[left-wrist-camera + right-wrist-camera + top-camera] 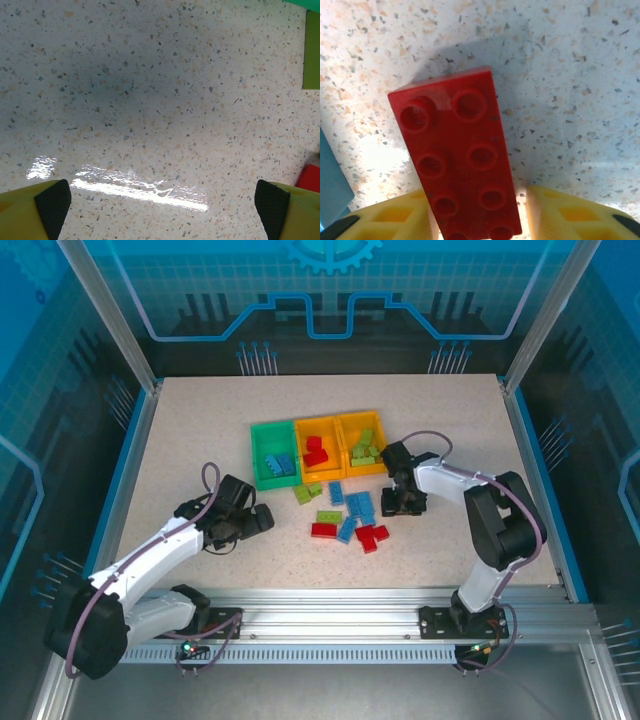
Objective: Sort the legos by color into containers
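My right gripper (480, 202) is down at the table over a red lego (457, 155), a two-by-four brick lying studs up between its jaws. The left finger (415, 212) touches the brick's side and a thin gap shows at the right finger (555, 210). From above, this gripper (403, 505) stands just right of the loose legos (350, 515). The green container (258, 452) holds blue legos, the middle orange one (318, 423) red ones, the right orange one (360, 418) lime ones. My left gripper (262, 520) hangs open over bare table (162, 205), left of the pile.
Loose blue, red and lime bricks lie scattered in front of the bins, between the two grippers. A blue brick (330, 180) lies just left of the red one. A lime brick (311, 50) and a red one (309, 177) show at the left wrist view's right edge.
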Robot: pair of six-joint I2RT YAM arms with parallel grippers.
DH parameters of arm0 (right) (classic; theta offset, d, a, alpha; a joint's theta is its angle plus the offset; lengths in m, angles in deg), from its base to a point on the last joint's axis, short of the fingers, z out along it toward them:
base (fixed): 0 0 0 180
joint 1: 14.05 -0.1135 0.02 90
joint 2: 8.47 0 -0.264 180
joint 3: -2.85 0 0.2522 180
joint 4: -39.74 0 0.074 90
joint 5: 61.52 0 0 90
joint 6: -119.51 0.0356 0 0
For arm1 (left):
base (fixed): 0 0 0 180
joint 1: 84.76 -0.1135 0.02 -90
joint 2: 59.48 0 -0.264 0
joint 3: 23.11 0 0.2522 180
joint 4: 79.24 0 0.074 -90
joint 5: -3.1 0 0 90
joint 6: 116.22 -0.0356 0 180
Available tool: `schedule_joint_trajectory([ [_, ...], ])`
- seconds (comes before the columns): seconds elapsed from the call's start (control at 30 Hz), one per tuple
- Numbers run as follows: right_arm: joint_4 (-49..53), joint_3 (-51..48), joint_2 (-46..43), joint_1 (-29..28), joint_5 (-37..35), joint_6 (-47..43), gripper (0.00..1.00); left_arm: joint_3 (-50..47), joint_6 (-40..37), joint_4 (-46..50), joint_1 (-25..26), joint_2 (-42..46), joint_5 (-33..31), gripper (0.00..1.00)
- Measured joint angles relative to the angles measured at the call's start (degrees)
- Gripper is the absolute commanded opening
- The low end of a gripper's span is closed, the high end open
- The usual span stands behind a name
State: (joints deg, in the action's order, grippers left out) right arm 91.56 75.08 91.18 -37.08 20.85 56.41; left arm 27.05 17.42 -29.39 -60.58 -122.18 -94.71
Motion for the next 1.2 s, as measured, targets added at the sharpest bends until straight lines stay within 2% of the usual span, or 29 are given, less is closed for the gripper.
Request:
schedule_joint_trajectory([
  [0.13,0.0,0.3,0.1,-0.1,0.1,-0.8,0.34,0.0,0.0,0.0,0.0,-0.3,-0.2,0.99],
  [0.4,0.2,0.8,-2.4,-1.9,0.1,-1.1,0.34,0.0,0.0,-0.1,0.0,-0.6,-0.3,0.99],
  [0.6,1.3,9.2,-5.7,-7.8,0.7,-1.1,0.34,0.0,0.0,-0.7,0.0,-1.8,-0.3,0.99],
  [0.7,-0.5,13.8,-5.5,-9.6,3.9,-0.9,0.34,0.0,0.0,-0.8,0.0,-1.9,-0.3,0.99],
  [0.8,-0.6,20.2,-2.3,-10.1,6.7,-0.4,0.34,0.1,0.0,-0.9,0.0,-2.2,-0.3,0.99],
  [1.03,1.0,37.7,12.9,-11.2,9.1,0.5,0.35,0.1,0.0,-0.8,0.8,-2.2,-0.3,0.99],
  [1.2,4.0,45.8,21.4,-11.1,9.7,2.2,0.39,0.1,0.0,-0.8,1.0,-2.4,-0.3,0.99],
])
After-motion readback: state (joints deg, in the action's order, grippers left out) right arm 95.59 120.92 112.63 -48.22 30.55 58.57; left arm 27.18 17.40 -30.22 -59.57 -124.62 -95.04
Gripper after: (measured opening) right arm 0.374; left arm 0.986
